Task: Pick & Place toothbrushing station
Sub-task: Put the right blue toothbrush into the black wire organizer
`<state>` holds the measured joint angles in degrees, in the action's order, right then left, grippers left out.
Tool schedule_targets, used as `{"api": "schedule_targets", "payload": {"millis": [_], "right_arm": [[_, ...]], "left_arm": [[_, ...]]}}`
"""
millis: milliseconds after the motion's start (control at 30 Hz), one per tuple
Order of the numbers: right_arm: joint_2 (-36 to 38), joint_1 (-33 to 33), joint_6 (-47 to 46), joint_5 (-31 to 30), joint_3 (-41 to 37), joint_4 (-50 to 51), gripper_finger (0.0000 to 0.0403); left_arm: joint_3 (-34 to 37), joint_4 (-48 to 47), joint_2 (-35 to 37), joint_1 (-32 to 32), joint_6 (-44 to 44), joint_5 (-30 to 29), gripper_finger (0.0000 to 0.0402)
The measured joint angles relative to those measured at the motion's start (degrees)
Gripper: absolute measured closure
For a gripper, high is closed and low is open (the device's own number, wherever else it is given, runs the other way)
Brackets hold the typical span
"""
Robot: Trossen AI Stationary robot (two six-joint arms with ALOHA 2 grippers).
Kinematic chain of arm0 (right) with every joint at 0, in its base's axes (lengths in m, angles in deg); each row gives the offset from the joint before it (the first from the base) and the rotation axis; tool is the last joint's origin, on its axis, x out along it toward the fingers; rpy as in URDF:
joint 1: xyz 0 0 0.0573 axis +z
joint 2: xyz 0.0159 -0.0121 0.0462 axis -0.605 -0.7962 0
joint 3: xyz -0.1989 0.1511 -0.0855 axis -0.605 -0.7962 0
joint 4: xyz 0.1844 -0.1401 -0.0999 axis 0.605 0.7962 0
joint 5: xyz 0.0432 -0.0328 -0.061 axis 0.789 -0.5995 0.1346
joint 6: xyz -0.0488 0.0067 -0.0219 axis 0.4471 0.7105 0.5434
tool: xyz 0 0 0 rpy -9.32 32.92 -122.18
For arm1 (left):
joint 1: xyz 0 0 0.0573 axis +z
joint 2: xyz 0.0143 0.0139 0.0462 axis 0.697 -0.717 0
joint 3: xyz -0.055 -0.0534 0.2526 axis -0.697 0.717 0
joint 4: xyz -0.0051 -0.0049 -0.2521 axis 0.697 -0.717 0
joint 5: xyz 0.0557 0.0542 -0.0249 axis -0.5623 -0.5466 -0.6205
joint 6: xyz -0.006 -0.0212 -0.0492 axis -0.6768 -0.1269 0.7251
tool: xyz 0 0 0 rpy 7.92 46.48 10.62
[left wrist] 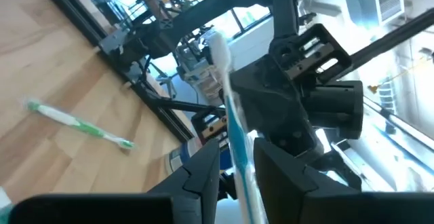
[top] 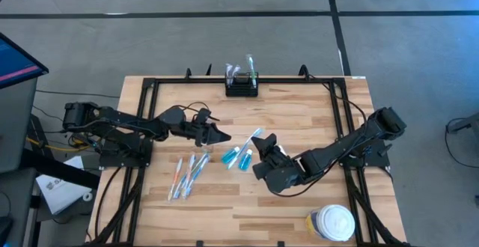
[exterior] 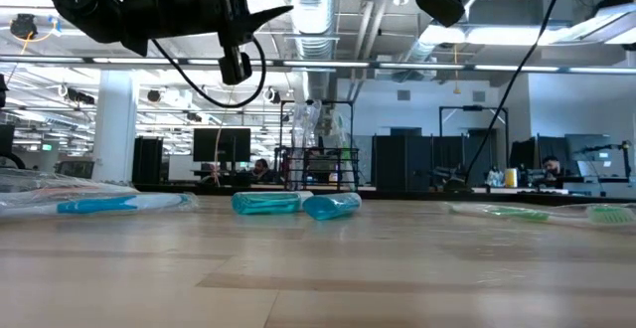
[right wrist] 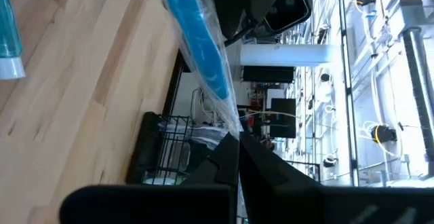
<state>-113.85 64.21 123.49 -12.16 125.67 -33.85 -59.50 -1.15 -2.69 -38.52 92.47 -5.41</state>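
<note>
Pale plank table (top: 299,120), black wire caddy (top: 242,87) at far edge, right claw pinching one plastic-wrapped blue toothbrush (top: 251,139).

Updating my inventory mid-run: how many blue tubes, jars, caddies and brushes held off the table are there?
Blue tubes: 2
White-lidded jar: 1
Black caddy: 1
Blue toothbrush held off the table: 1
Total: 5

Two small blue tubes (exterior: 296,204) lie on the wooden table (exterior: 318,268), with a wire caddy (exterior: 320,164) standing behind.
</note>
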Motion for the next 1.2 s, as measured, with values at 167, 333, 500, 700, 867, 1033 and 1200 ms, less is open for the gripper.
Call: {"api": "schedule_targets", "payload": {"millis": [167, 333, 500, 700, 867, 1033, 1200], "right_arm": [[-3.1, 0.0, 8.92, -0.15, -0.16, -7.22, 0.0403], [-8.94, -0.78, 21.2, -0.73, 0.1, -16.2, 0.0403], [-10.39, -1.03, 23.0, -0.52, 1.38, -18.36, 0.0403], [-9.99, -1.18, 24.46, -0.13, 2.64, -21.3, 0.0403], [-10.32, -2.0, 25.1, 0.5, 3.41, -21.23, 0.0403], [-10.32, -2.69, 24.95, 1.99, 3.46, -22.82, 0.0403], [-10.32, -3.23, 25.07, 3.84, 3.48, -24.22, 0.0403]], "left_arm": [[0.0, 0.12, 0.0, 0.0, 0.56, 0.02, 0.0314], [0.0, 0.47, 0.0, -0.17, 1.46, 0.52, 0.0314], [0.0, 0.28, 0.0, -0.17, 1.63, 1.66, 0.0314], [0.0, 0.22, 0.0, -0.17, 1.59, 2.49, 0.0314], [0.0, 0.19, 0.0, -0.17, 1.57, 2.96, 0.0314], [0.0, 0.13, 0.0, -0.17, 1.5, 3.64, 0.0314], [0.0, 0.15, 0.0, -0.17, 1.48, 4.09, 0.0314]]}}
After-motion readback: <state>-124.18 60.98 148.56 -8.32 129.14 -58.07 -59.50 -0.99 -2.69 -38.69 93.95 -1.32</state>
